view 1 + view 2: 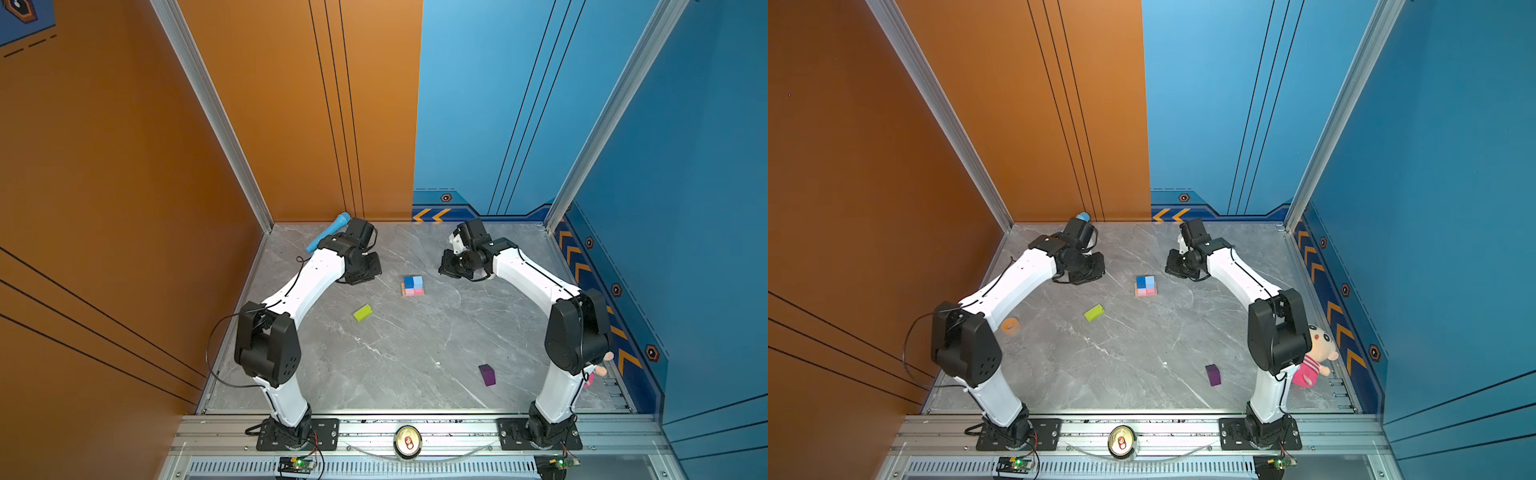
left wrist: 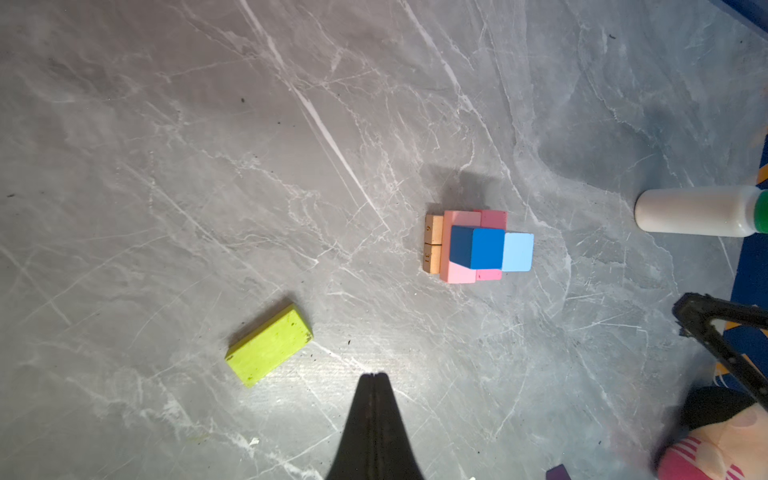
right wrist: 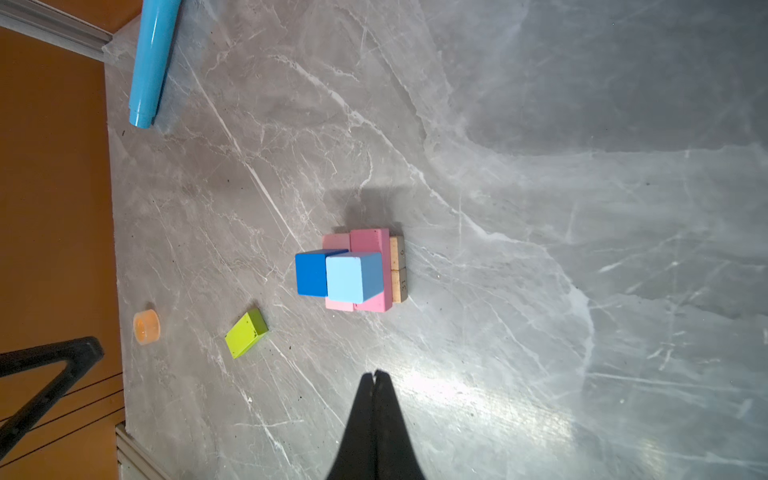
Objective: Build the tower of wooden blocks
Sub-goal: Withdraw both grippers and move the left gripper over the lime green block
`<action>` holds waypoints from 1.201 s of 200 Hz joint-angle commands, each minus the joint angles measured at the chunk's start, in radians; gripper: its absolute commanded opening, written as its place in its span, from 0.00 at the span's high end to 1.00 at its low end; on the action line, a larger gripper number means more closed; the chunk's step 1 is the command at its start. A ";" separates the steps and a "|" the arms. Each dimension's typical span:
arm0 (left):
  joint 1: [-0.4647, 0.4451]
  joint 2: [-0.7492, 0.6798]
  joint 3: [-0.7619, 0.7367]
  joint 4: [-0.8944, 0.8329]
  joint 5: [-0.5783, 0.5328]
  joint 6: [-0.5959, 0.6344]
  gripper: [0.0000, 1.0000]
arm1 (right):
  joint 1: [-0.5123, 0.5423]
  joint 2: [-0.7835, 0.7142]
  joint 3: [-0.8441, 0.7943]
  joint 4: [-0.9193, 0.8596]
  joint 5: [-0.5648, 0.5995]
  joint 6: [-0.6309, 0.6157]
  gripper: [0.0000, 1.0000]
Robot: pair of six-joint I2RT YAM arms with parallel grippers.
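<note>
By the orange wall, a light-blue microphone lies half hidden behind the left arm. The left gripper is pinched closed and empty over the grey marbled table. The lime-green bar lies loose. The tower stands mid-table, its tan bars stamped 6 and 31. The right gripper is likewise closed on nothing. The purple block sits apart, nearer the front. A doll peeks from behind the right arm, against the blue wall.

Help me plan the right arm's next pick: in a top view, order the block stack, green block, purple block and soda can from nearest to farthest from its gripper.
From the right gripper:
1. Block stack, mid-table, beside it.
2. Green block, toward the left arm.
3. Purple block, toward the front.
4. Soda can, on the front rail.
</note>
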 commanded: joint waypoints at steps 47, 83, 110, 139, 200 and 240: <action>-0.017 -0.217 -0.262 0.018 -0.146 -0.146 0.73 | 0.055 -0.149 -0.121 -0.045 0.135 -0.039 0.91; -0.047 -0.291 -0.389 0.100 -0.173 -0.259 0.59 | 0.026 -0.246 -0.224 -0.030 0.179 -0.037 0.87; -0.075 -0.272 -0.402 0.104 -0.206 -0.308 0.46 | 0.003 -0.300 -0.287 -0.006 0.179 -0.039 0.82; -0.111 -0.218 -0.397 0.107 -0.236 -0.384 0.26 | -0.039 -0.332 -0.340 0.013 0.161 -0.044 0.76; -0.094 -0.089 -0.393 0.153 -0.246 -0.462 0.23 | -0.147 -0.375 -0.425 0.066 0.103 -0.044 0.70; -0.075 0.019 -0.333 0.150 -0.218 -0.443 0.22 | -0.187 -0.381 -0.462 0.103 0.081 -0.031 0.70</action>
